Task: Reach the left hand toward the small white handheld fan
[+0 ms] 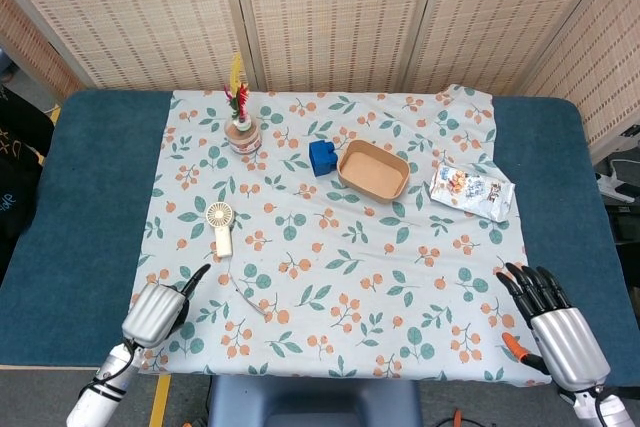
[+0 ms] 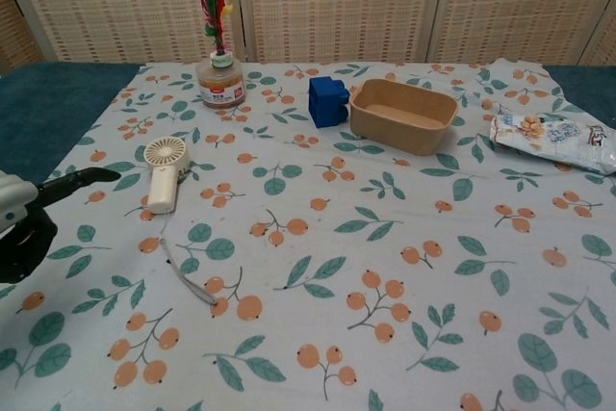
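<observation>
The small white handheld fan (image 1: 220,226) lies on the floral tablecloth (image 1: 330,247) at the left, its round head toward the back; in the chest view the fan (image 2: 163,173) has a thin cord trailing toward me. My left hand (image 1: 158,309) hovers over the cloth's near-left corner, short of the fan, holding nothing, one finger stretched forward. The chest view shows that left hand (image 2: 29,216) at the left edge. My right hand (image 1: 553,323) hangs at the near right, fingers apart and empty.
A small jar with coloured feathers (image 1: 241,123) stands at the back left. A blue block (image 1: 322,157) sits beside a tan oblong tray (image 1: 373,170). A snack packet (image 1: 471,190) lies at the right. An orange tip is on my right hand's thumb.
</observation>
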Available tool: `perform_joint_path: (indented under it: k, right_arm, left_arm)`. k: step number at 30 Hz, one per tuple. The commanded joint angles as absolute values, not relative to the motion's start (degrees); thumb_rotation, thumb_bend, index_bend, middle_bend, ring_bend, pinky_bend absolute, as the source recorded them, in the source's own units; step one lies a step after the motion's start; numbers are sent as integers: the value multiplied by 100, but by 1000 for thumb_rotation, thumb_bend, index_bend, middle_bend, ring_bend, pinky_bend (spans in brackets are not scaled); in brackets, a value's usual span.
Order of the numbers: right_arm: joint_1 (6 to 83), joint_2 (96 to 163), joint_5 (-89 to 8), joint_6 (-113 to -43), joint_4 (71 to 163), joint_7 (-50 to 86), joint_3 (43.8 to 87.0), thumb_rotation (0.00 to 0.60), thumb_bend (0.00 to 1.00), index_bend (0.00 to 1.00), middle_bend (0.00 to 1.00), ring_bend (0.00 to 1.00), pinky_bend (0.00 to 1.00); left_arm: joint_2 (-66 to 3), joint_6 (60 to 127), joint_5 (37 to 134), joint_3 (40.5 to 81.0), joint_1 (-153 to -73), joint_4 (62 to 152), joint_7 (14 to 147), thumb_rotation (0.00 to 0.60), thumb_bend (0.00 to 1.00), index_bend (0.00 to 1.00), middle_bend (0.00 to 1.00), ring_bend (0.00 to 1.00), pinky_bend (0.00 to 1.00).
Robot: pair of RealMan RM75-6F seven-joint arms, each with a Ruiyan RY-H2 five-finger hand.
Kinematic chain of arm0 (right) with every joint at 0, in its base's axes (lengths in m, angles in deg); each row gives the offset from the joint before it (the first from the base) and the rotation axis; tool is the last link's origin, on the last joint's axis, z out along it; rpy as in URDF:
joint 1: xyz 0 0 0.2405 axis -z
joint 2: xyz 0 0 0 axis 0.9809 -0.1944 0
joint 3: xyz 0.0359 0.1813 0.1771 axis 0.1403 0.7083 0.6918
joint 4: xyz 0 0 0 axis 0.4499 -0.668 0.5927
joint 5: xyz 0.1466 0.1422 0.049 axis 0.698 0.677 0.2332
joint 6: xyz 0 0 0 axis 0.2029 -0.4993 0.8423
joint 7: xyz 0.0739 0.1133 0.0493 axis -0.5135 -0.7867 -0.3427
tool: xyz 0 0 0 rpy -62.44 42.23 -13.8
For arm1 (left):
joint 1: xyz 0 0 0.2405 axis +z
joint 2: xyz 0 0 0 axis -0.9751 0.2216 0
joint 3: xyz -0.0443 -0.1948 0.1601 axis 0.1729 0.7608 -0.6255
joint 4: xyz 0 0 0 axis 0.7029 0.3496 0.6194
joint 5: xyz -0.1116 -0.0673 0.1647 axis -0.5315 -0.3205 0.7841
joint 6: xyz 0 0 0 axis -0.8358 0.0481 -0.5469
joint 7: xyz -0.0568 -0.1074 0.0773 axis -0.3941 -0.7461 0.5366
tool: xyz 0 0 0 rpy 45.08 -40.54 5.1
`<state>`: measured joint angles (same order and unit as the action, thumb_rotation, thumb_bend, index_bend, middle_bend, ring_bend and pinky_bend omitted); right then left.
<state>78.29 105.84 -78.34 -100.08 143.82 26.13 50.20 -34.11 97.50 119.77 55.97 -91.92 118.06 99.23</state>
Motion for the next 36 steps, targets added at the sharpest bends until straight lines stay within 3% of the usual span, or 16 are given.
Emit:
perform_joint_path:
  k: [1, 9, 36]
  right_arm:
    - [7797, 10654, -7603, -9921, 14349, 2721, 5126, 600, 184, 0, 0, 0, 0]
    - [7726, 10748, -7295, -9734, 14317, 2875, 5235, 600, 184, 0, 0, 0, 0]
    - [7675, 10824, -7121, -9670, 14288, 3017, 5277, 600, 184, 0, 0, 0, 0]
  left_arm:
    - [-3835, 9342, 11601, 5890, -9592, 11326, 9904, 600, 841, 25, 887, 765, 892]
    - [-4241, 8864, 11168, 6044, -10087, 10564, 9751, 600, 883, 25, 910, 772, 898]
    - [-4498, 8691, 10673, 5886, -10632, 9706, 9580, 600, 882, 17, 918, 778, 902]
